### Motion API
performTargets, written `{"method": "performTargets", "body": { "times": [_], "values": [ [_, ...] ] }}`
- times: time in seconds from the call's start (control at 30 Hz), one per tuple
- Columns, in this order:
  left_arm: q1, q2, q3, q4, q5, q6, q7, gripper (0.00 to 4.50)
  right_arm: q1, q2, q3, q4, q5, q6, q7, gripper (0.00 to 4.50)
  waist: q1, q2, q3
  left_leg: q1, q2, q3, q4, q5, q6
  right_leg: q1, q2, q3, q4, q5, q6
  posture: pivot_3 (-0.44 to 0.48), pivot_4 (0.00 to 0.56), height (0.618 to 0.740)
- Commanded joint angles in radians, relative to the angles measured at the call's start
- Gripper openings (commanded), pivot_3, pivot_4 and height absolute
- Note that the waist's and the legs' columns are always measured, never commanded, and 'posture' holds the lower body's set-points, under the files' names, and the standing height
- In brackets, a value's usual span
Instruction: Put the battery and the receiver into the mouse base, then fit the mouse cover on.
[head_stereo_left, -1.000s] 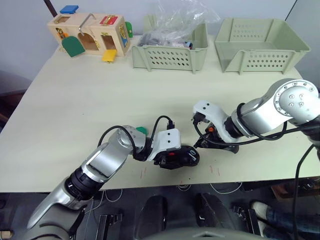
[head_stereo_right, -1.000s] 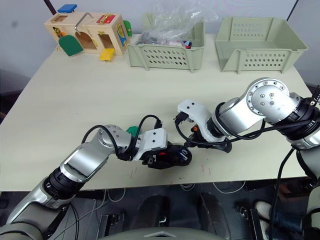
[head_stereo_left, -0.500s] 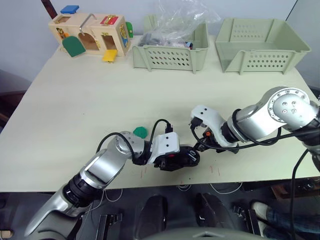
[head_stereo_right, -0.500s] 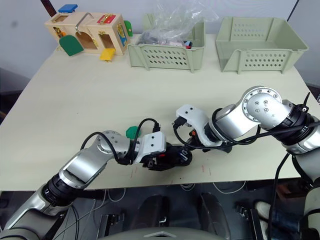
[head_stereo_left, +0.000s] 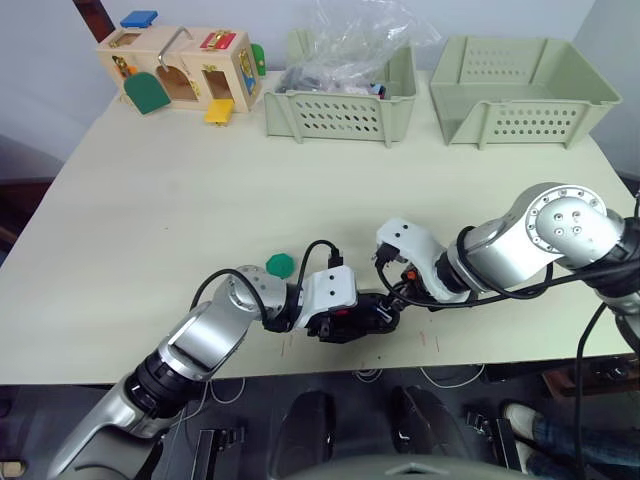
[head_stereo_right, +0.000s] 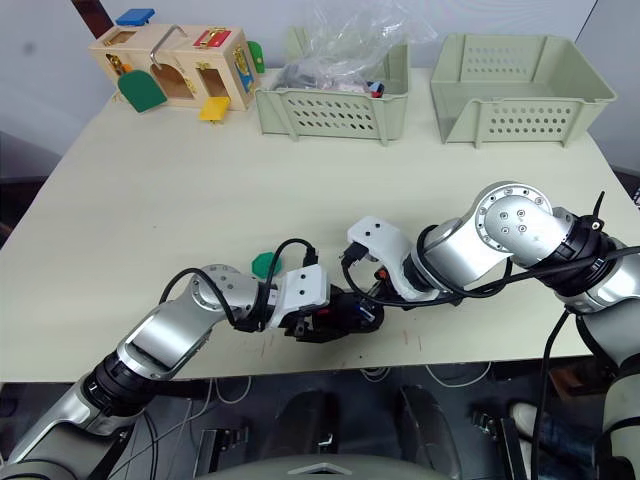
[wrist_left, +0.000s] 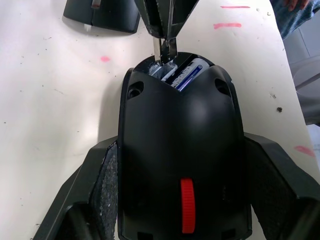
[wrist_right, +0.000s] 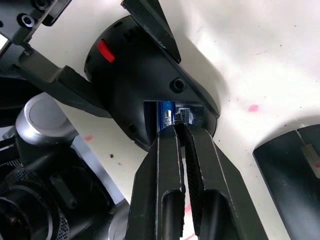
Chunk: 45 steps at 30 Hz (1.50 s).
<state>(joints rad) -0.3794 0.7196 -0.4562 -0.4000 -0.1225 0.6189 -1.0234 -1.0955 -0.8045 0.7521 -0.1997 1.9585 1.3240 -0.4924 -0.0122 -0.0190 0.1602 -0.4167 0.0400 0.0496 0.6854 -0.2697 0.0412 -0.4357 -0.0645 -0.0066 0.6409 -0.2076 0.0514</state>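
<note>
While the left hand (wrist_left: 180, 200) clamps the mouse base (wrist_left: 182, 150), the right hand (wrist_right: 181, 131), pinched nearly closed, pokes its compartment.

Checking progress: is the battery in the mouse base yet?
In. The battery lies inside the open compartment of the mouse base, which the left gripper holds; the right gripper is shut at the opening.

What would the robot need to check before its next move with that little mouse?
1. Mouse base held steady by the left end effector: ok, fingers clamp both sides.
2. Battery in the compartment: ok, it lies inside.
3. Right end effector at the compartment opening: ok.
4. Receiver seated: cannot tell; a small metal piece sits at the closed fingertips.
5. Mouse cover within reach: ok, it lies on the table beside the base.
</note>
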Motion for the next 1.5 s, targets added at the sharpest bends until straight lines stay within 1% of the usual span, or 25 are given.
{"method": "performTargets", "body": {
  "times": [0.03, 0.83, 1.5],
  "values": [
    [0.021, 0.018, -0.009, 0.037, 0.023, 0.006, 0.002, 2.87, -0.009, 0.007, -0.005, -0.014, 0.014, -0.011, -0.009, 0.00, 0.000, 0.000, 0.000, 0.000, 0.000, 0.000, 0.000, 0.000, 0.000, 0.000, 0.000, 0.000, 0.000, 0.000, 0.000, 0.000, 0.150, 0.740],
    [0.047, 0.016, -0.011, 0.055, 0.033, -0.024, 0.000, 2.87, -0.023, 0.028, 0.019, 0.002, 0.014, 0.010, -0.060, 0.00, -0.001, 0.000, 0.000, 0.000, 0.000, 0.000, 0.000, 0.000, 0.000, 0.000, 0.000, 0.000, 0.000, 0.000, 0.000, 0.000, 0.150, 0.740],
    [0.067, 0.021, -0.007, 0.047, 0.036, -0.026, 0.008, 2.87, -0.037, 0.070, 0.038, 0.034, 0.014, 0.044, -0.097, 0.00, -0.002, 0.000, 0.000, 0.001, 0.000, 0.000, -0.001, 0.000, 0.000, 0.000, 0.000, 0.000, 0.000, 0.000, 0.000, 0.000, 0.150, 0.740]
  ]
}}
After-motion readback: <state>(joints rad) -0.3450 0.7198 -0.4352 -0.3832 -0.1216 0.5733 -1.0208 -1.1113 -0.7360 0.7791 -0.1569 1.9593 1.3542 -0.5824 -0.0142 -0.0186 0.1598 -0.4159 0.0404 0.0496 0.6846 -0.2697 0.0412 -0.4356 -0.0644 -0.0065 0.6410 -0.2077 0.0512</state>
